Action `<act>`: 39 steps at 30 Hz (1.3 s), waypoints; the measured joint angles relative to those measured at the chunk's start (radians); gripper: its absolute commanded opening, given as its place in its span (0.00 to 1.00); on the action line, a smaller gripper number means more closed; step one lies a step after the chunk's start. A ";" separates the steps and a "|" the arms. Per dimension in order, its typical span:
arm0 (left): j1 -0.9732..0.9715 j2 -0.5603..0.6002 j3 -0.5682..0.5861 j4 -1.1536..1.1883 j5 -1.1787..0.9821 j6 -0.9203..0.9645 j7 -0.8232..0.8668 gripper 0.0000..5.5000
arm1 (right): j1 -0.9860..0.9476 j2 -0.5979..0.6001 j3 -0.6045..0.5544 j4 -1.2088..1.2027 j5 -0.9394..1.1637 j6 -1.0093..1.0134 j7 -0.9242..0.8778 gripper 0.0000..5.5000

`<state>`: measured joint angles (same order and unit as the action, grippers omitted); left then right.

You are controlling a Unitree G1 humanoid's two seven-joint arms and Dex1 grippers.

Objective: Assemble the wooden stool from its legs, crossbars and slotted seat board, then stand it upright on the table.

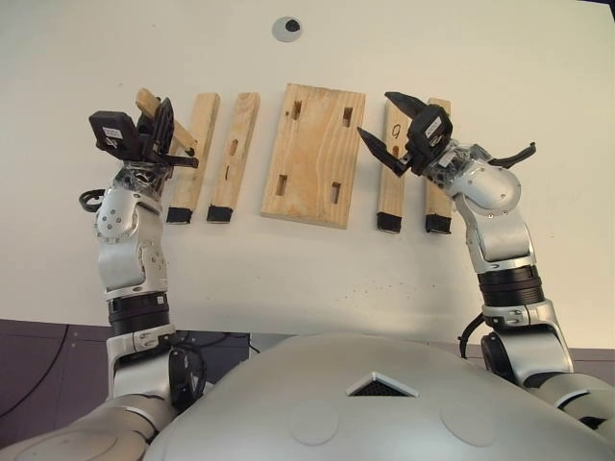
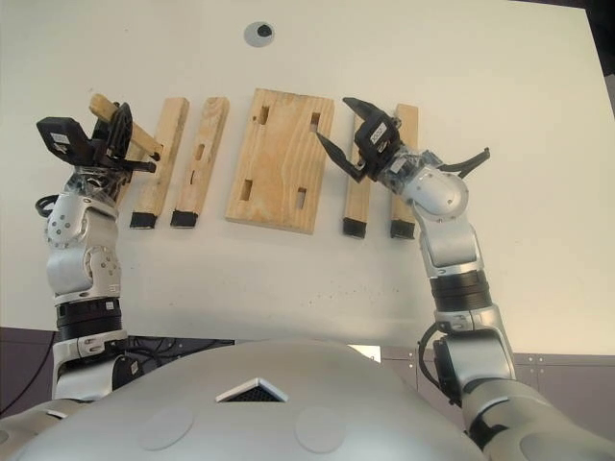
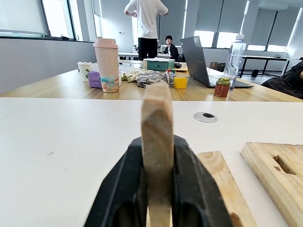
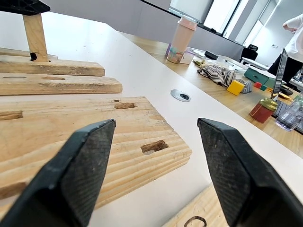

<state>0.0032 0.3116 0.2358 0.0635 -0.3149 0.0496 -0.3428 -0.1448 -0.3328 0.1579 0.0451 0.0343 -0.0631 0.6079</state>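
1. Crossbar point(image 1: 147, 100) pinched in L gripper point(image 1: 165, 134), lower end at outer left leg point(image 1: 197, 158).
2. R gripper point(image 1: 374, 112) spread wide, empty, over gap btwn seat board point(image 1: 312, 154) and inner right leg point(image 1: 392, 192).
3. Board flat mid-table point(image 1: 288, 279), slots up, two legs each side.

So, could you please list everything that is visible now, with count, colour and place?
table: one, white, under all parts.
seat board: one, light wood with four slots, flat at the middle.
legs: four, light wood with black ends, flat, two on each side of the seat board.
crossbars: two, light wood, one held by the left gripper near the left legs, one lying left of the outer left leg.
grommet: one, grey, in the table beyond the seat board.
cup: one, pink, on the wooden table behind.
laptop: one, grey, same far table.
left gripper: one, black, fingers shut on a crossbar.
right gripper: one, black, fingers open, above the leg just right of the seat board.
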 measured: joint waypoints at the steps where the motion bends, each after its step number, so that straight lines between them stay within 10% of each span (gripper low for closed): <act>1: -0.001 0.001 -0.004 0.007 0.004 0.000 0.000 0.07 | 0.000 0.000 0.000 0.001 0.000 0.000 0.000 0.58; 14: 0.001 -0.014 -0.005 0.123 0.002 -0.138 -0.034 0.16 | 0.001 0.000 0.001 0.003 -0.003 0.000 0.001 0.58; 26: 0.175 0.094 0.020 -0.206 -0.012 0.291 -0.012 0.51 | 0.059 0.001 -0.011 -0.019 -0.025 0.000 -0.046 0.58; 39: 0.163 0.088 0.019 -0.316 -0.058 0.637 0.089 0.51 | 0.067 0.001 -0.009 -0.028 -0.035 0.001 -0.052 0.58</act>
<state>0.1665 0.4001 0.2551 -0.2527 -0.3727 0.6862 -0.2536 -0.0783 -0.3320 0.1484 0.0172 -0.0004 -0.0624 0.5558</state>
